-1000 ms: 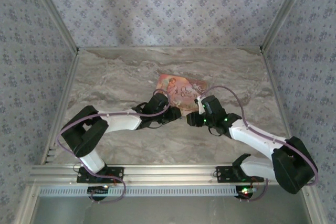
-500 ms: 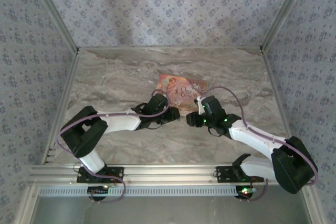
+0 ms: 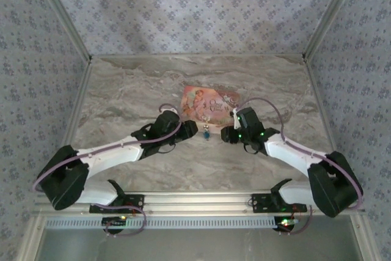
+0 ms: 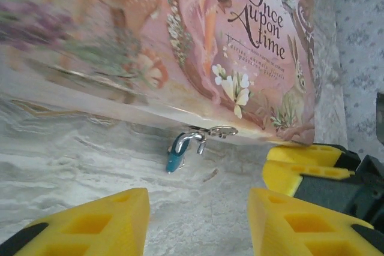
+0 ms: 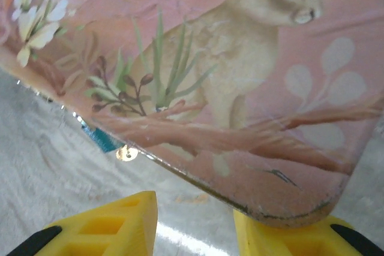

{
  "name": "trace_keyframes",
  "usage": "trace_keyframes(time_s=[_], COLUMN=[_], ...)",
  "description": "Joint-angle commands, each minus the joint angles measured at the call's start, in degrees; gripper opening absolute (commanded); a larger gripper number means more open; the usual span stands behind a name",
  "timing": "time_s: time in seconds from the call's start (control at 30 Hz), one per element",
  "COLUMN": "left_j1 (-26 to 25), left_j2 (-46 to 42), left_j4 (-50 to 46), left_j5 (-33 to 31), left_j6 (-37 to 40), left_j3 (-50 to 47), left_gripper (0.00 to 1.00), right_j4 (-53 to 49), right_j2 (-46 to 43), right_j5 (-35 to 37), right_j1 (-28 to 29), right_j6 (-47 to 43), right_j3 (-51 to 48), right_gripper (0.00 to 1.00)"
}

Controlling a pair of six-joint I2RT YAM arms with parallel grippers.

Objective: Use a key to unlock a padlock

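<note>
The padlock (image 3: 208, 131) is a tiny blue body lying on the marble table just in front of the pink picture tin (image 3: 211, 103). In the left wrist view the padlock (image 4: 176, 153) shows its silver shackle hooked at the tin (image 4: 180, 40) edge. My left gripper (image 4: 198, 220) is open and empty, a short way back from the padlock. My right gripper (image 5: 195, 226) is open at the tin (image 5: 240, 58) corner, which overlaps its right finger. A blue sliver of the padlock (image 5: 102, 139) with a round silvery end peeks from under the tin's edge. The key is out of view.
Both grippers face each other across the padlock, left gripper (image 3: 189, 129) and right gripper (image 3: 226, 134). The right gripper's yellow fingers (image 4: 300, 166) sit close beside the padlock. Patterned walls (image 3: 195, 10) enclose the table on three sides.
My left arm has drawn back to the left and its jaws have widened, leaving the padlock lying bare on the table. My right gripper has shifted slightly toward the tin, its jaws a little narrower.
</note>
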Motion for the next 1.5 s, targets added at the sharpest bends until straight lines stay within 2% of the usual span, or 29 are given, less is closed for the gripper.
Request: trace_keyframes(time_s=[0.0, 0.2, 0.33, 0.53, 0.9, 1.2, 1.47], left_j1=[1.12, 2.17, 3.75, 5.16, 5.87, 6.08, 6.56], left_j2=[-2.74, -5.51, -7.09, -7.22, -6.62, -7.10, -7.81], left_j4=[-4.59, -6.62, -7.29, -7.21, -7.38, -7.74, -7.82], left_j5=[-3.41, -5.61, -6.22, -6.12, -5.34, -5.20, -5.05], left_j6=[1.43, 2.24, 2.75, 3.56, 3.61, 3.47, 3.42], left_j3=[-1.21, -1.86, -1.96, -1.70, -0.11, -0.20, -0.77], left_gripper=[0.48, 0.49, 0.51, 0.54, 0.54, 0.54, 0.54], right_j4=[0.74, 0.04, -1.40, 2.72, 11.48, 13.69, 13.85], right_j2=[4.12, 6.17, 2.28, -0.56, 10.70, 18.57, 23.11], right_j5=[2.16, 3.31, 7.95, 11.99, 17.13, 22.82, 24.83], right_j1=[-2.08, -1.78, 2.37, 8.55, 14.46, 17.18, 17.88], right_j6=[-1.46, -2.47, -2.74, -2.04, -3.10, -3.06, -3.27], right_j3=[5.02, 8.52, 6.16, 0.83, 2.34, 5.81, 7.80], right_gripper=[0.40, 0.43, 0.49, 0.54, 0.54, 0.54, 0.49])
